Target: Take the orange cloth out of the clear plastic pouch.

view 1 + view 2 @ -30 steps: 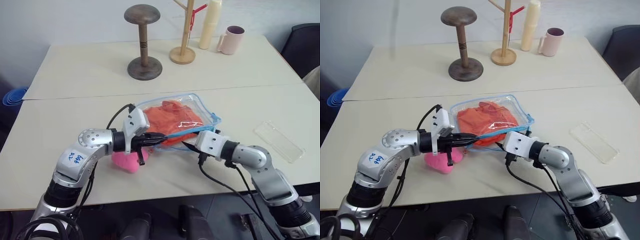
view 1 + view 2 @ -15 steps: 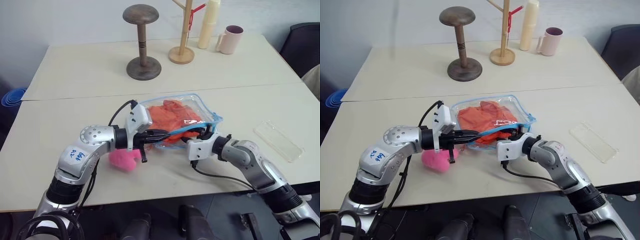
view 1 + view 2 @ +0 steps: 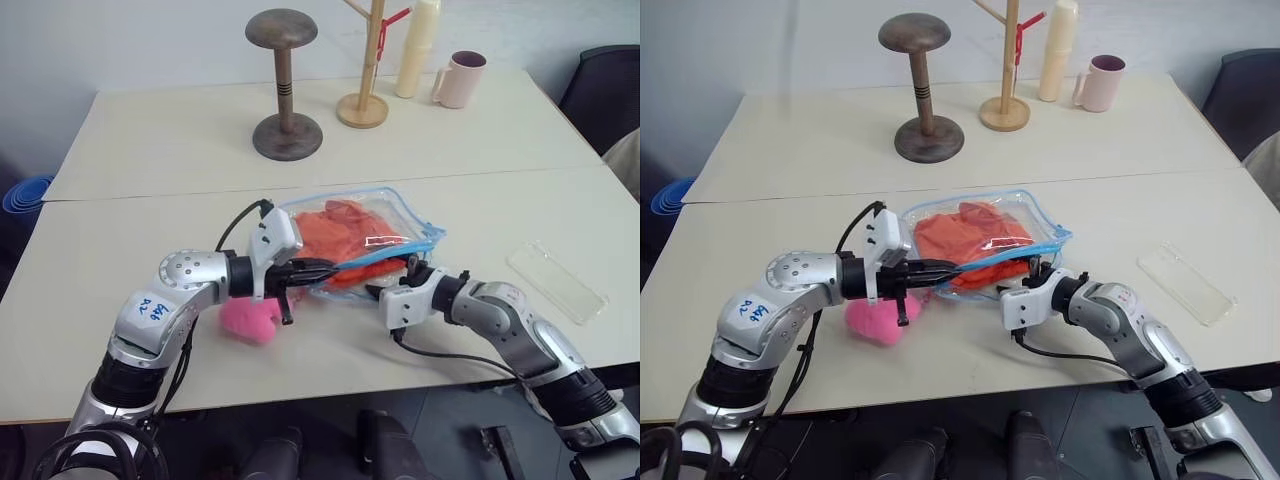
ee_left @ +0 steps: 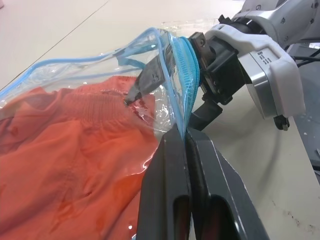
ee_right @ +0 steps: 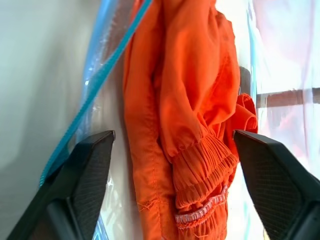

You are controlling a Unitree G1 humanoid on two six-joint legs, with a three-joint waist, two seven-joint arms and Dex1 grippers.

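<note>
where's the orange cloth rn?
The orange cloth is inside the clear plastic pouch at mid-table, in front of the wooden stand, with the pink plush nearer the robot's left.

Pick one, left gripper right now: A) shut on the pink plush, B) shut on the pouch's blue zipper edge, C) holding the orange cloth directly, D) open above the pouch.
B: in the left wrist view the left gripper has its two black fingers pressed together on the blue zipper rim of the clear plastic pouch, with the orange cloth still inside the plastic and the pink plush lying untouched on the table.
</note>
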